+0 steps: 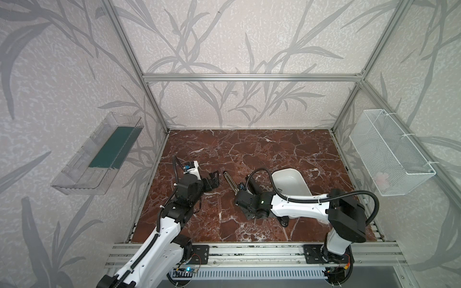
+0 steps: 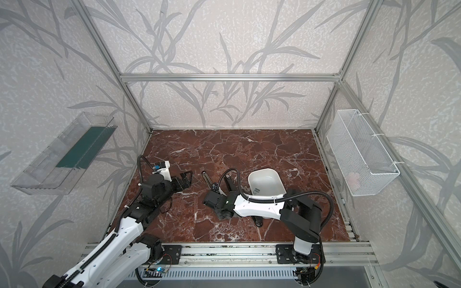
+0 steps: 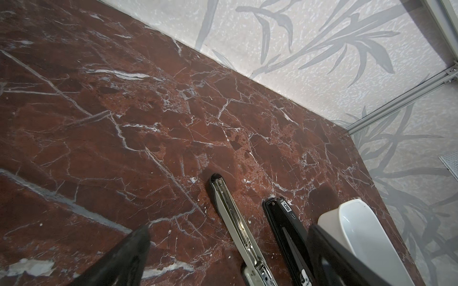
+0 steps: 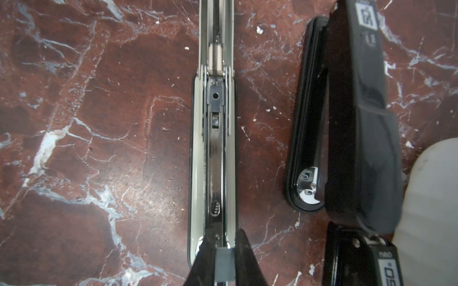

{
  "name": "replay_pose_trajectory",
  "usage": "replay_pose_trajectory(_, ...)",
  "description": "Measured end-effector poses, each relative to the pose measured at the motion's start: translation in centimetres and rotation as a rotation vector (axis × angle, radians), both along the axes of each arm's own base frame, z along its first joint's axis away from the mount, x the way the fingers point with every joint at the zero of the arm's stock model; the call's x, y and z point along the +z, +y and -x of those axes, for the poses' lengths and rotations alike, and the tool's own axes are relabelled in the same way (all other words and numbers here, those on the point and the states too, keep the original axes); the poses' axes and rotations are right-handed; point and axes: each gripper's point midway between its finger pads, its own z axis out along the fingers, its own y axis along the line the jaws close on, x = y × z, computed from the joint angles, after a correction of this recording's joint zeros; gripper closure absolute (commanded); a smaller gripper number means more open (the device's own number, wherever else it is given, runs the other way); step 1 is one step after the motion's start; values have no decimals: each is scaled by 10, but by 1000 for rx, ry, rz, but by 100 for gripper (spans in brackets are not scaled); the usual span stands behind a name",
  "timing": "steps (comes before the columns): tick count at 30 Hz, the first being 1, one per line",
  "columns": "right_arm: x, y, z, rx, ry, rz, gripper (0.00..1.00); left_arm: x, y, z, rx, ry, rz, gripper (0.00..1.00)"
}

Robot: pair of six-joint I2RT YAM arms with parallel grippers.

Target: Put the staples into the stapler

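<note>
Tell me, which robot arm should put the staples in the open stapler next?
Probably the right. The right gripper is shut on a grey staple strip just over the channel of the open stapler. The left gripper is open, empty and off to the side.

Walls [image 1: 224,37]: pale textured paper with a grey leaf-and-stem print, on three sides. Aluminium frame [image 1: 249,77] bars run up the corners and across the back. Tabletop [image 1: 249,149]: red-brown marble pattern, white veins. Left wall: clear plastic bin [image 1: 74,179], dark green panel [image 1: 112,147] inside. Right wall: white wire basket [image 1: 389,149]. Slotted metal rail [image 1: 249,251] along the near edge. Light soft, even.
</note>
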Motion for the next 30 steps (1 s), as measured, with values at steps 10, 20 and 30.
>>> replay_pose_trajectory(10,4,3,-1,-2,-5,-9,85,-6,-5,0,-32,19,-13,1)
replay_pose_trajectory(20,8,6,-1,1,-7,-13,85,-2,-4,1,-33,2,-13,1)
replay_pose_trajectory(30,6,6,0,5,-2,-12,85,-2,-4,1,-33,1,-12,1)
